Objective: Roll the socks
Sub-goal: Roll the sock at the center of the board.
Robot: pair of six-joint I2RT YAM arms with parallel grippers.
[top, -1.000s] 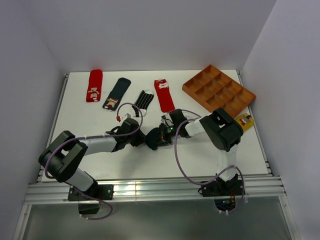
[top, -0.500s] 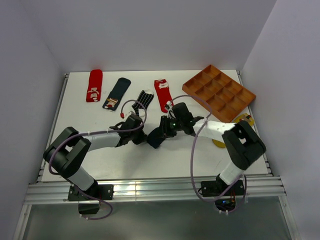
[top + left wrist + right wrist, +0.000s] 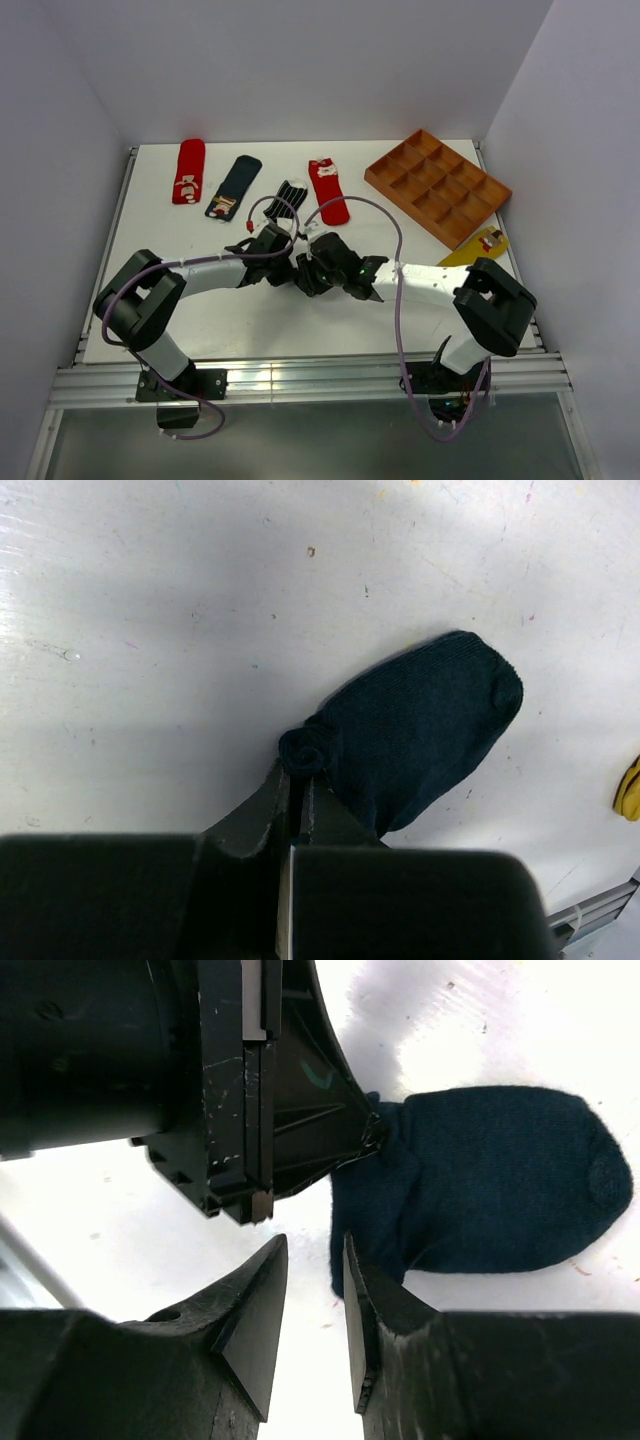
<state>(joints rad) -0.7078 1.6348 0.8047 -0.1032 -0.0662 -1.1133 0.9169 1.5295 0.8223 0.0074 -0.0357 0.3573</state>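
Note:
The plain navy sock lies flat on the white table, one end curled into a small roll. My left gripper is shut on that rolled end. My right gripper is open by a narrow gap with only bare table between its fingers, and the sock's edge lies just past its right finger. In the top view both grippers, the left and the right, meet at the navy sock mid-table. Along the back lie a red sock, a navy sock with a patch, a striped sock and a second red sock. The mustard sock lies at the right.
An orange compartment tray stands at the back right, next to the mustard sock. The left gripper's body fills the upper left of the right wrist view, close to my right fingers. Side walls enclose the table.
The right arm has moved and its gripper has risen a little and turned in place by the navy sock, uncovering the mustard sock. The left gripper has stayed in place on the sock.

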